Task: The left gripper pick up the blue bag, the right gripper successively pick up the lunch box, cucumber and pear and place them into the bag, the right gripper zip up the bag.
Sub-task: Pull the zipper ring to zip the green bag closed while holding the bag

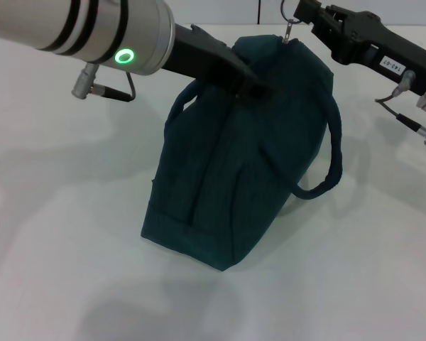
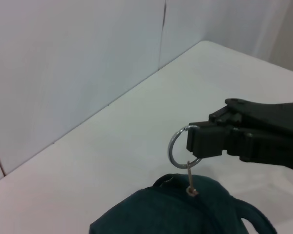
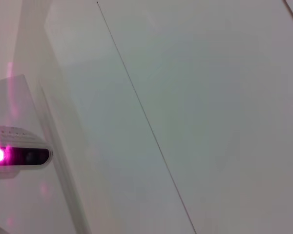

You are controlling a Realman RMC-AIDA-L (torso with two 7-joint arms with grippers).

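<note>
1. Right gripper (image 1: 303, 15) reaches in from the far right of the head view and pinches the ring zipper pull (image 1: 289, 30) at the far top corner of the blue bag (image 1: 241, 170); its black fingers are closed on the metal ring.
2. From the left wrist view the same right gripper (image 2: 198, 141) shows more plainly: the ring zipper pull (image 2: 178, 148) is clamped at its edge, with a short metal link hanging down to the bag's top seam.
3. Left gripper (image 1: 252, 79) lies along the top of the blue bag, black fingers open and clamping nothing there; exactly where they end is hard to make out against the dark cloth.
4. Tilted on the white counter (image 1: 71, 249), the blue bag rests on its base with its top leaning toward the far right; one loop handle (image 1: 330, 160) hangs off its right side.
5. Whether the zipper is fully closed cannot be told from the head view; the top seam is largely covered by the left arm.
6. Nothing of the bag's inside shows, so its contents are hidden.
7. Only a pale wall (image 3: 185, 97) with a thin seam and a small device with a pink light (image 3: 14, 156) appear in the right wrist view; neither bag nor fingers appear there.
8. In the left wrist view only the upper end of the blue bag (image 2: 176, 209) shows, cut off by the frame edge.
</note>
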